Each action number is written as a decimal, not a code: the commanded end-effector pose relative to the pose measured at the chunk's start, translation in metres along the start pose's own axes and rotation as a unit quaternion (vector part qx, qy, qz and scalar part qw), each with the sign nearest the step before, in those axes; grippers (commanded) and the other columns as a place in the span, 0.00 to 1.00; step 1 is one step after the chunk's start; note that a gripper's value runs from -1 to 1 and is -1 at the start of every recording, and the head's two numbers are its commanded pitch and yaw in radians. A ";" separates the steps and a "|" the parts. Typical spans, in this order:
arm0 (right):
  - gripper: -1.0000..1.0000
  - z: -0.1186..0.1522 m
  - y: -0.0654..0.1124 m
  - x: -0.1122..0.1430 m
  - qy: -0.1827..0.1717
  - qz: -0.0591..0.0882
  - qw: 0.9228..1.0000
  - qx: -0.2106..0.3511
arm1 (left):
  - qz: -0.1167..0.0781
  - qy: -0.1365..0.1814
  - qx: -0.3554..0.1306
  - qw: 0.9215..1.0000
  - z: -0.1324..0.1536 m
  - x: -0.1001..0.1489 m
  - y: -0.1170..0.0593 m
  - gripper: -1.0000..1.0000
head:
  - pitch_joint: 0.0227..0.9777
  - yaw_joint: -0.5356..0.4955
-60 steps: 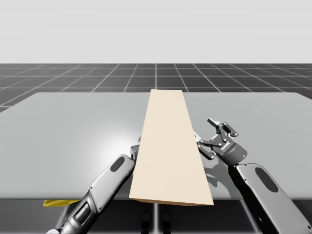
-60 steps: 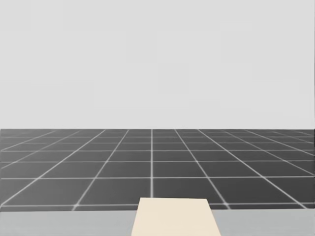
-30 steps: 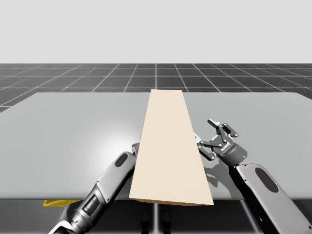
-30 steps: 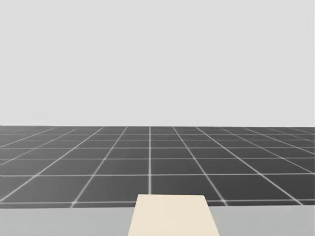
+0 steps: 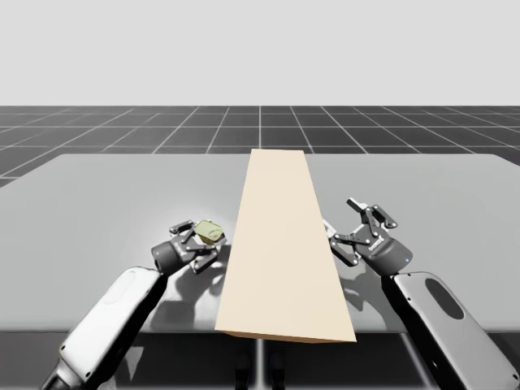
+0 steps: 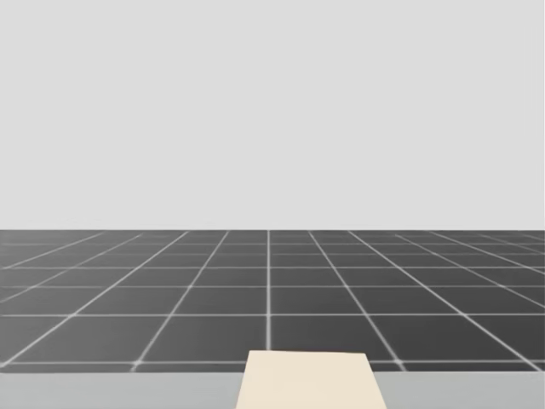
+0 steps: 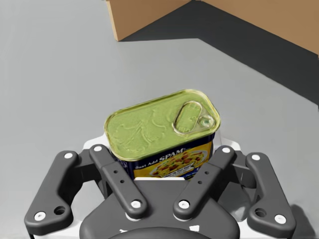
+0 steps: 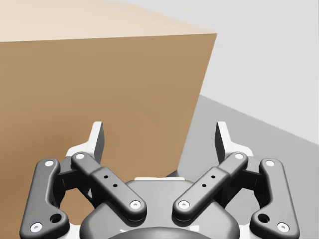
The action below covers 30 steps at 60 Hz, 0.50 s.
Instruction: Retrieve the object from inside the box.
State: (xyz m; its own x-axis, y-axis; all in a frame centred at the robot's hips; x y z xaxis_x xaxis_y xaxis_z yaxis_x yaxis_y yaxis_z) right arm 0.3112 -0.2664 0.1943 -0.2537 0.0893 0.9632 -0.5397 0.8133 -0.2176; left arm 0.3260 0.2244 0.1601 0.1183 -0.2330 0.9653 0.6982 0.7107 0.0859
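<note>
The rectangular can (image 7: 162, 130) is outside the tan box (image 5: 280, 244). It sits in the left tool (image 7: 159, 160), whose two fingers close on it from either side, low on its body. In the high view the left tool (image 5: 193, 244) holds the can (image 5: 208, 232) just beside the box's left wall, apparently lifted off the grey surface (image 5: 114, 195). The can looks like a stiff metal tin that will not give under pressure, and if full it is probably fairly dense for its bulk. Its printed walls look smooth and its corners rounded, so it could slip or twist in a light grip. The flat opposing walls below the rim are the sensible place to hold it. The green-gold lid with its pull ring is best left alone. The hold seems low, so the can's upper part stands free and might tip on a quick swing. The right tool (image 8: 160, 137) has its fingers spread wide with nothing between them, close beside the box's right wall (image 8: 99, 89).
</note>
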 end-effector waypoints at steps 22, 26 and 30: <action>0.00 0.001 -0.003 -0.001 0.008 -0.007 1.000 0.005 | -0.059 -0.070 0.025 0.995 0.037 0.106 0.064 1.00 | 0.04 0.51; 0.00 0.000 -0.003 -0.003 0.009 -0.007 1.000 0.008 | -0.065 -0.079 0.030 0.994 0.034 0.125 0.071 1.00 | 0.04 0.51; 0.00 0.000 -0.003 -0.004 0.011 -0.007 1.000 0.009 | -0.066 -0.086 0.033 0.994 0.031 0.137 0.076 1.00 | 0.04 0.51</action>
State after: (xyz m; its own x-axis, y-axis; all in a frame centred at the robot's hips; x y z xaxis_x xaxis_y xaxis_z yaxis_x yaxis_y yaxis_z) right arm 0.3129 -0.2689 0.1938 -0.2358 0.0891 0.9677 -0.5512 0.8079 -0.2086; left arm 0.3527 0.2798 0.2562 0.0061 -0.2223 0.9750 0.5838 0.7924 0.1770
